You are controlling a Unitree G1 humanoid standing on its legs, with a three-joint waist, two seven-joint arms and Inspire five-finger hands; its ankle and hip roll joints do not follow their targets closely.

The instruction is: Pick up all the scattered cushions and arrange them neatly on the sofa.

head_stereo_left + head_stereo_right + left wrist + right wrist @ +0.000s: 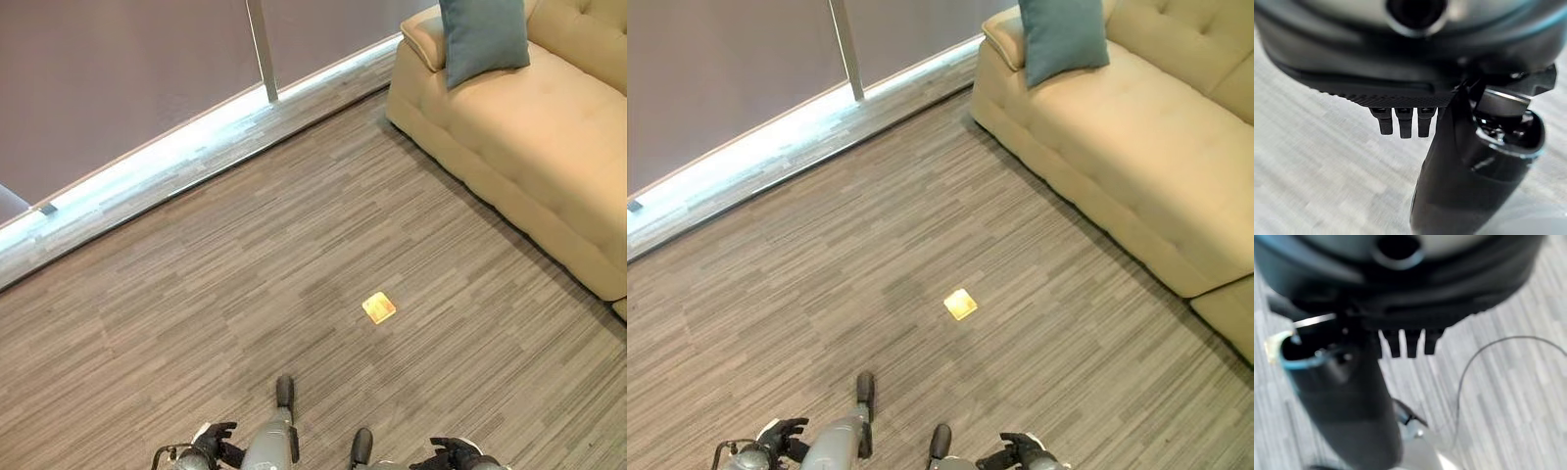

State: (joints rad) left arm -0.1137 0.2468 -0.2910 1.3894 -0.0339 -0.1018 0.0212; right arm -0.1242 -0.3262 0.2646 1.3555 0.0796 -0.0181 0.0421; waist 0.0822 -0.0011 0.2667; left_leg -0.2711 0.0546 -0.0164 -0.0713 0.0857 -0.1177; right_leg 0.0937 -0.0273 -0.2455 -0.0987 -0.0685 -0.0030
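Note:
A teal cushion (482,37) leans upright against the arm at the far end of a cream sofa (549,137), which runs along the right side of the room. My left hand (211,439) and right hand (456,452) hang low at the near edge, far from the sofa. In the left wrist view the left hand (1400,73) has its fingers (1403,122) hanging straight over bare carpet, holding nothing. The right hand (1410,303) looks the same in its own wrist view, fingers (1410,345) straight and empty.
A small yellow square (378,307) lies on the striped grey carpet in front of me. A bright ledge (176,147) below a dark wall runs along the far left, with a metal post (263,49) standing on it.

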